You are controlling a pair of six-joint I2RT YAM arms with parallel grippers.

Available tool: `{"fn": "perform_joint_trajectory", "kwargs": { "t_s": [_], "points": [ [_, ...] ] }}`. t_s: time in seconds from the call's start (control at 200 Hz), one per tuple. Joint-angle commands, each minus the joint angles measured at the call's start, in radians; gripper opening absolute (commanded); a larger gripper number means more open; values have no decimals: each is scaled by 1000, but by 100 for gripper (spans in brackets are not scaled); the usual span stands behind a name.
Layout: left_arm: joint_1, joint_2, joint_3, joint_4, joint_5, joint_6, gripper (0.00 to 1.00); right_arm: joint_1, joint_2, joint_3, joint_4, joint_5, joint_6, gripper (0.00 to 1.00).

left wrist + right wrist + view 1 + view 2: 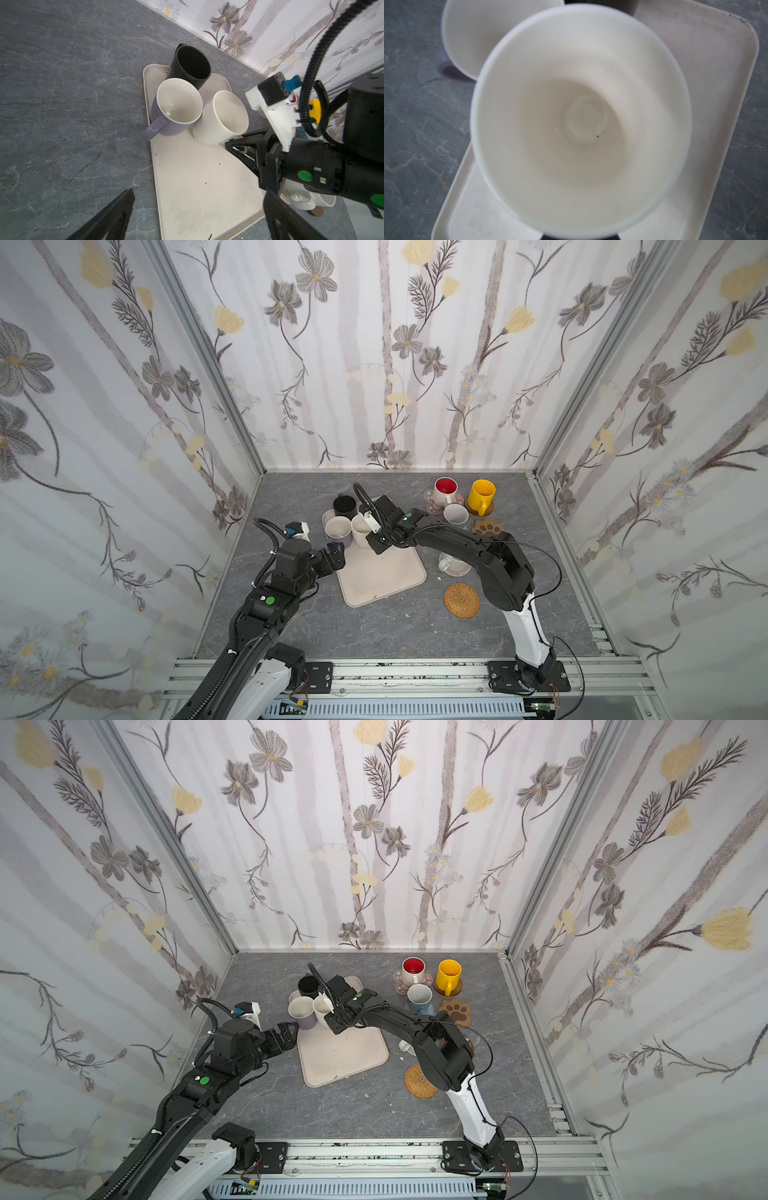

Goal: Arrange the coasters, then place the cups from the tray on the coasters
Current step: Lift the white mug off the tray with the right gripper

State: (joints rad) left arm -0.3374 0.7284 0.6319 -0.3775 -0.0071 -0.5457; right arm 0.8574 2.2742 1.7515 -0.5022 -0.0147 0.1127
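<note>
Grey tabletop [374, 630] | right claw [236, 142] closed, seemingly gripping cream mug [222, 116] | left claw [337, 553] spread wide

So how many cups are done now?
Four sit on coasters: yellow, red-inside, blue and speckled. The right gripper is shut on the cream mug, on the tray. The black and lavender mugs wait there too. The paw and rattan coasters are bare; I can't see a third.

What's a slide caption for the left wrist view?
Right gripper shut on cream mug; black mug and lavender mug stand on the tray; left gripper open.
</note>
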Motion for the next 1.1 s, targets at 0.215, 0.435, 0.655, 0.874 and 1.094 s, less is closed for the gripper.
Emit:
{"fn": "perform_joint_trajectory", "kwargs": {
  "t_s": [0.215,0.435,0.655,0.874,1.094],
  "points": [
    [-87,51,18,15,-94,-17,100,5,-233,-154,71,47,47,0],
    [-251,143,108,27,-211,-37,100,-12,-442,-345,86,93,92,0],
    [-365,255,206,68,-257,-37,100,-106,-671,-568,130,99,163,1],
    [-443,353,260,124,-275,-39,100,-265,-897,-787,174,108,253,1],
    [-477,432,290,190,-262,-44,100,-417,-1032,-915,162,114,268,0]
  ]
}}
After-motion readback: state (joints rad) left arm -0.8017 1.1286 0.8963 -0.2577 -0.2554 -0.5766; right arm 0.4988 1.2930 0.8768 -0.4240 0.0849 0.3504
